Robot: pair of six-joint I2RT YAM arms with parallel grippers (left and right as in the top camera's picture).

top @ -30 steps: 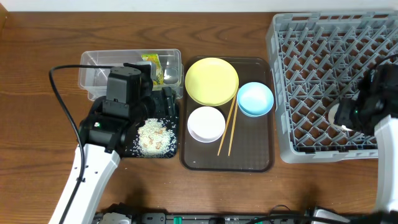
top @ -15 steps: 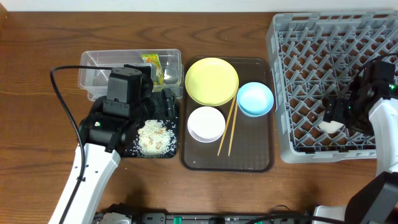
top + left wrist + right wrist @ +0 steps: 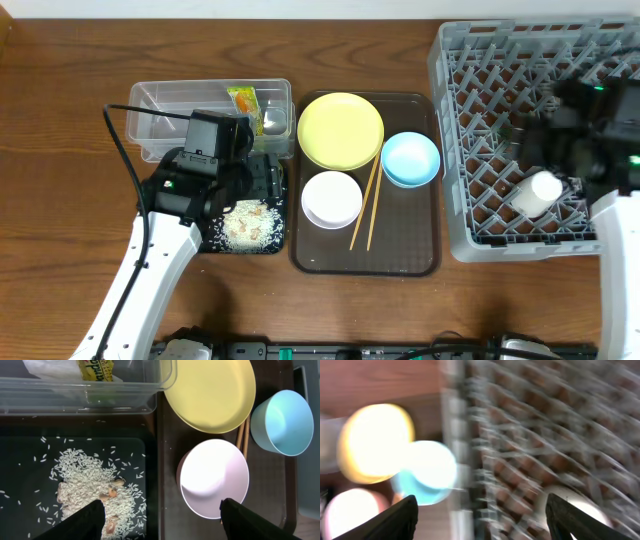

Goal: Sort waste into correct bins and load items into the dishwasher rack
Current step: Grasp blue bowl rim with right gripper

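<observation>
The white cup (image 3: 530, 192) lies on its side among the pegs of the grey dishwasher rack (image 3: 480, 100). My right gripper (image 3: 548, 145) is open and empty just above and behind it; its wrist view (image 3: 485, 520) is blurred. My left gripper (image 3: 245, 180) is open and empty over the black tray (image 3: 215, 238) of rice scraps (image 3: 85, 480). The snack wrapper (image 3: 243, 103) and white tissue (image 3: 50, 370) lie in the clear tub (image 3: 150, 115). The yellow plate (image 3: 340, 130), blue bowl (image 3: 410, 159), white bowl (image 3: 331, 199) and chopsticks (image 3: 365, 205) sit on the brown serving tray.
The brown serving tray (image 3: 420, 250) lies between the two bins and the rack. The left arm's black cable (image 3: 115, 140) loops over the wooden table to the left of the tub. The rack holds only the cup.
My right gripper has let go of the white cup, which now lies in the rack, and has pulled up and away. My left arm has moved slightly lower.
</observation>
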